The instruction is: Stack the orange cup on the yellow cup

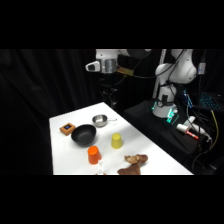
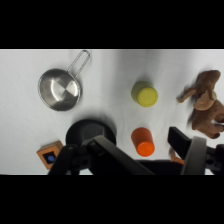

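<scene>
Nothing is stacked yet: orange cup (image 2: 144, 142) stands alone on the bench (image 1: 140, 140) near the yellow cup (image 2: 144, 93), while the gripper (image 1: 107, 90) hovers high above, empty, its fingers wide open.
</scene>
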You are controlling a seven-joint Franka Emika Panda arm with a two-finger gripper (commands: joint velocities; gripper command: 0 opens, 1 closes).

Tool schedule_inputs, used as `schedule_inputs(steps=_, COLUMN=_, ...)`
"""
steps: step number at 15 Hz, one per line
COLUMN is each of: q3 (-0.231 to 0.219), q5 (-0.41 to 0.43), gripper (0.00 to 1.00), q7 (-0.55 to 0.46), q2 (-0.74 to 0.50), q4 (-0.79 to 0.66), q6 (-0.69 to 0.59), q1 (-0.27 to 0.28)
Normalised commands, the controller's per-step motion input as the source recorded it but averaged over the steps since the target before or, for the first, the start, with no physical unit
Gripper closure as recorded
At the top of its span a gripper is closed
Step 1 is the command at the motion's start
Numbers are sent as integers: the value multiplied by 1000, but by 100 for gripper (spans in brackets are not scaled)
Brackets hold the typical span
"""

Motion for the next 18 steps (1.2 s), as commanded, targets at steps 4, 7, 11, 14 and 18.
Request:
schedule_inputs(steps=4, q3=34, q5=-11, gripper=0, q7=58, q2=95, q4=203, q6=1, q1=5)
schedule_inputs(steps=7, q3=48, q5=-27, gripper=0, q7=58, q2=218, q4=422, q6=-24, q1=24)
schedule_inputs(steps=11, q3=53, q5=-74, gripper=0, q7=61, q2=336, q4=555, q6=-85, q1=50)
schedule_inputs(steps=14, q3=41, q5=-83, gripper=0, q7=65, q2=427, q4=596, q6=-79, q1=65)
schedule_inputs(steps=18, q3=11, q5=-113, gripper=0, q7=87, q2=421, q4=486, q6=3, q1=54)
